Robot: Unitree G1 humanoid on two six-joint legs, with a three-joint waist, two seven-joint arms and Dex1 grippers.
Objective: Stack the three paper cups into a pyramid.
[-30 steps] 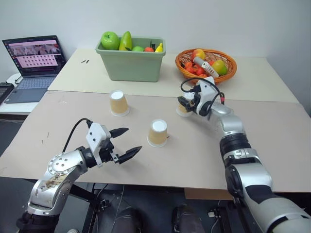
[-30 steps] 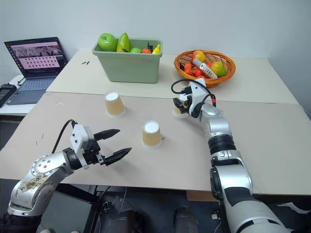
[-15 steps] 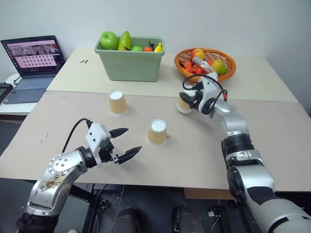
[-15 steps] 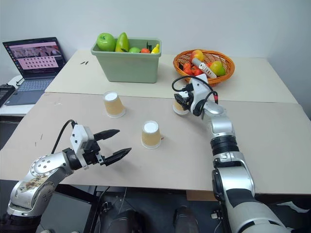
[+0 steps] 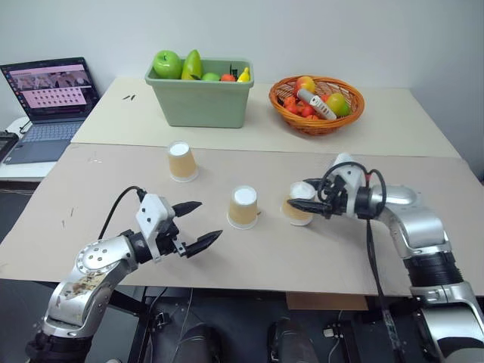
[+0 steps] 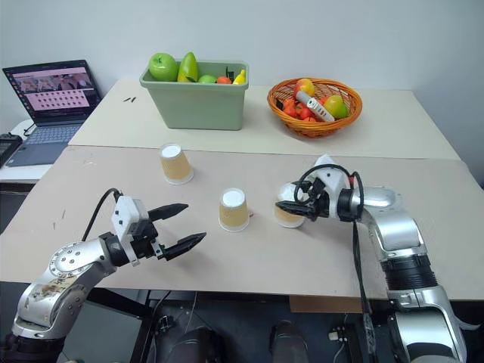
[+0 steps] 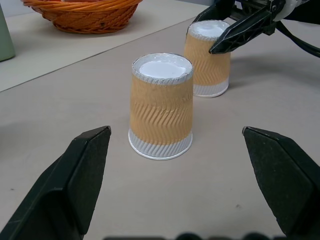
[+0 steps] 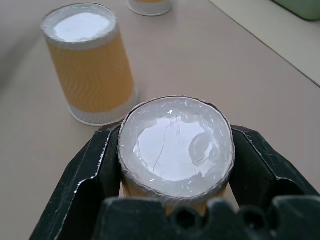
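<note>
Three paper cups stand upside down on the beige table (image 5: pixel 113 189), white bases up. One cup (image 5: pixel 182 160) is at the back left, and a second cup (image 5: pixel 243 207) stands in the middle. The third cup (image 5: pixel 296 210) is just right of the middle one, its rim at or just above the tabletop. My right gripper (image 5: pixel 299 203) is shut on it near its top, and its fingers (image 8: pixel 90 170) clamp both sides. My left gripper (image 5: pixel 209 220) hovers open, low and left of the middle cup (image 7: pixel 161 105), holding nothing.
A green bin of fruit (image 5: pixel 200 102) and an orange wicker basket of fruit (image 5: pixel 317 112) stand on the rear table. A laptop (image 5: pixel 47 94) sits at the far left. The table's front edge runs just below my left gripper.
My right gripper has carried the third cup from in front of the basket toward me, to a spot beside the middle cup. The left arm has stayed still.
</note>
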